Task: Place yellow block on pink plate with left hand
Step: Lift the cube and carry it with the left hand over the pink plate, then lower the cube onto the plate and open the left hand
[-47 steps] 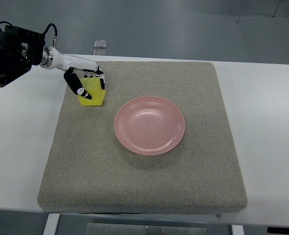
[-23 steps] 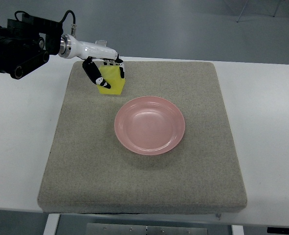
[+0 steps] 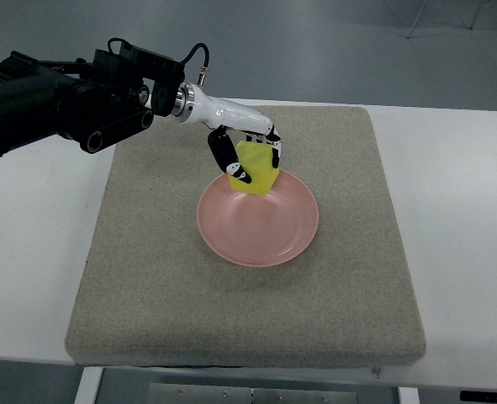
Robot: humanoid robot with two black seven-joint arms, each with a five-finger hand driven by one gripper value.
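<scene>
My left hand reaches in from the upper left and is shut on the yellow block. It holds the block above the far rim of the pink plate. The plate lies in the middle of a grey mat and holds nothing. My right hand is out of view.
The grey mat lies on a white table. A small clear object sits just beyond the mat's far edge, partly hidden by the arm.
My left hand has carried the yellow block from the mat's far left corner rightward and toward me, to over the plate's far rim. The plate has not moved.
</scene>
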